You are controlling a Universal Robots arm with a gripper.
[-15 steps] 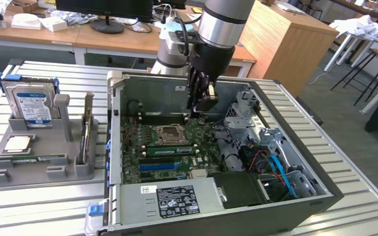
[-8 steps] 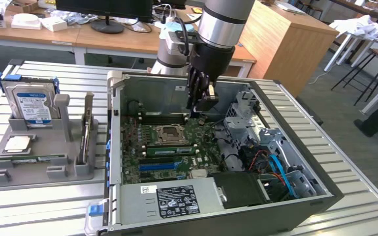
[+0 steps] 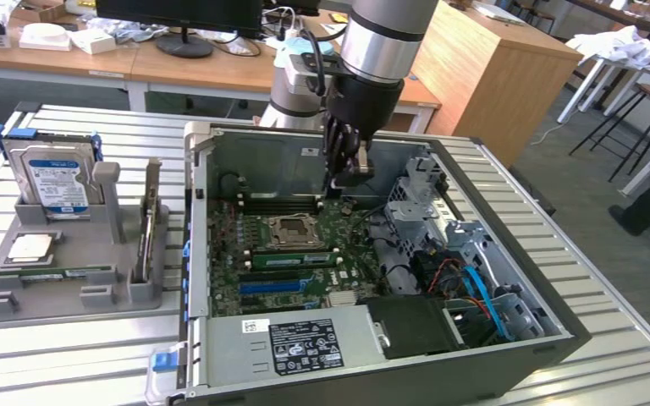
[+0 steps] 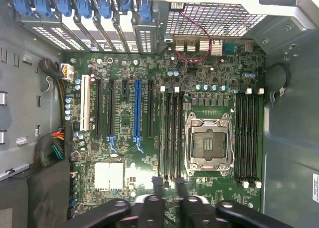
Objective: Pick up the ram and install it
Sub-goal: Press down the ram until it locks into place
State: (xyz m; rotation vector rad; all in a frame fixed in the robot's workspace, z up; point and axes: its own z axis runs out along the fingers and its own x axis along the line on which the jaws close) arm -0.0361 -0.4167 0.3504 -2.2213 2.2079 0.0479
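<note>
Black hand (image 4: 169,185), green motherboard (image 4: 124,153) beneath it with a blue slot (image 4: 138,111), grey computer case (image 4: 289,138) around, ridged silver counter (image 3: 77,347), blue-labelled hard drive (image 3: 57,182).

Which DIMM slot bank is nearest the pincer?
The DIMM bank between the CPU socket and the blue slot: the pincer lines up with its end. The other bank lies beyond the socket, beside the case wall.

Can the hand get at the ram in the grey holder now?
Probably yes: the ram lies uncovered; the hand hangs within the open computer case and would need to clear its wall.
</note>
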